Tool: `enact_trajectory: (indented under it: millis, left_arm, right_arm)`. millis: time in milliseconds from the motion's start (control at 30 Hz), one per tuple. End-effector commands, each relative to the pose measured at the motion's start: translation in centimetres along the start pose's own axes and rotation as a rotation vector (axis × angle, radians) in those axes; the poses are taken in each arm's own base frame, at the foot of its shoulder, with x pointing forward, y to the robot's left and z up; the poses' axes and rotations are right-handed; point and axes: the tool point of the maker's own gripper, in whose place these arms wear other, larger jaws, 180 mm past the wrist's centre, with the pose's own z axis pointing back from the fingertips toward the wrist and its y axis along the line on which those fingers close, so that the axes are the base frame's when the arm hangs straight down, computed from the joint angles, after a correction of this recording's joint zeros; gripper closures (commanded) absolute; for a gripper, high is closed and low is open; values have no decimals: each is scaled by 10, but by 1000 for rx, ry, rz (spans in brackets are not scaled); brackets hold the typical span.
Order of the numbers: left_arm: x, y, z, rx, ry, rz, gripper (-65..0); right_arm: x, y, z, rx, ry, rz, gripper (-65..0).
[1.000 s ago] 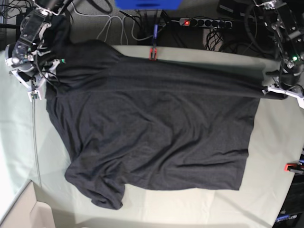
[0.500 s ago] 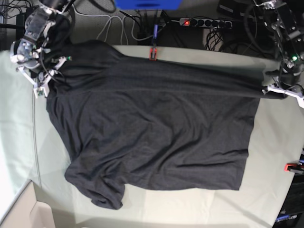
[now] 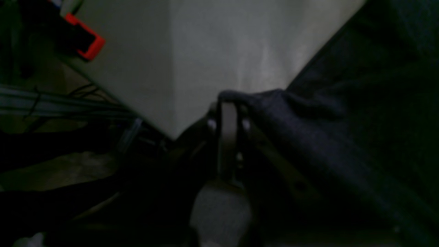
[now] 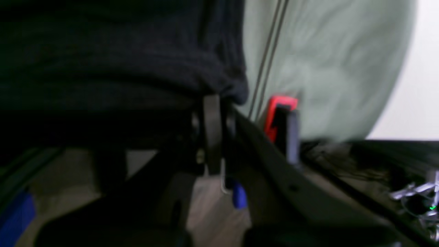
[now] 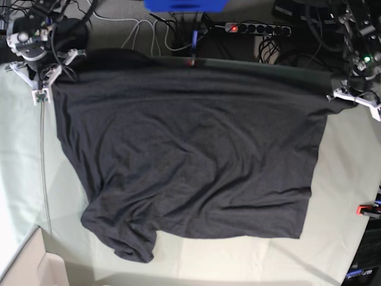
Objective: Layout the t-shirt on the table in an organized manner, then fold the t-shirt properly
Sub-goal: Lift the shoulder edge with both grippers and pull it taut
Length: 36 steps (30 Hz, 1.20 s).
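We saw the t-shirt [image 5: 190, 161] spread over the table [image 5: 339, 238], its dark cloth covering most of the middle and reaching to the far edge. One sleeve lay bunched near the front left corner in the base view. The right gripper [image 5: 44, 83] stood at the far left corner in that view, and its jaws were pressed together on a fold of the t-shirt [image 4: 120, 68]; in the right wrist view the cloth hung just above the closed fingers [image 4: 212, 133], with a red clamp [image 4: 279, 116] beside them. The left gripper [image 5: 348, 98] was at the far right corner, also clenched on the edge of the t-shirt [image 3: 308, 137], and the cloth lay over the tip of its fingers [image 3: 228, 137]. Another red clamp [image 3: 85, 43] was on the table edge in the left wrist view
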Motion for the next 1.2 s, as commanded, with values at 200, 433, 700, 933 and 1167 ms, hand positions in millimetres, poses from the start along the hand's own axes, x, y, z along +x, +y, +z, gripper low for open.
enact_trajectory:
  millis: [200, 433, 700, 933, 1167]
  left_arm:
    - [11, 8, 4, 18, -39, -13, -3]
    - [11, 8, 4, 18, -39, -13, -3]
    - [4, 9, 5, 22, -19, -24, -3]
    - [-15, 14, 12, 29, 11, -37, -3]
    - [5, -7, 6, -10, -27, -30, -3]
  right_arm:
    - [-5, -12, 9, -38, 5, 16, 0]
    - [-7, -24, 12, -71, 6, -8, 0]
    - [-1, -25, 14, -46, -51, -83, 0]
    - [6, -34, 14, -73, -68, -104, 0]
    - [23, -36, 10, -76, -106, -117, 0]
